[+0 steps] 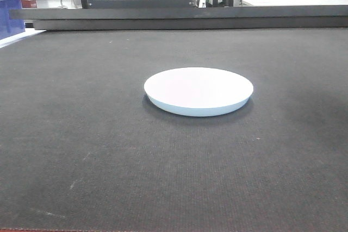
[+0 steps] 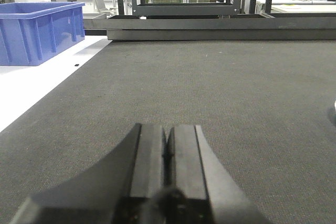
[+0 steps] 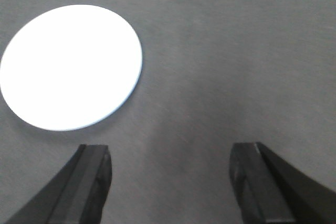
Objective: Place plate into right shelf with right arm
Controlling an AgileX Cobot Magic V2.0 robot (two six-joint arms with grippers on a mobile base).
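Right wrist view: right gripper (image 3: pixel 170 150) spread wide, plate (image 3: pixel 71 66) untouched.
Looks stiff, slick, breakable, so I'd pinch its rim; left gripper (image 2: pixel 167 129) clenched empty.

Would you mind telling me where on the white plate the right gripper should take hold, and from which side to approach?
The plate lies flat on the mat, and its sloping underside lifts the rim, leaving room for a finger beneath, so grip the rim. The open right gripper sits off its near right side. I would come in low from there, one finger over, one under.
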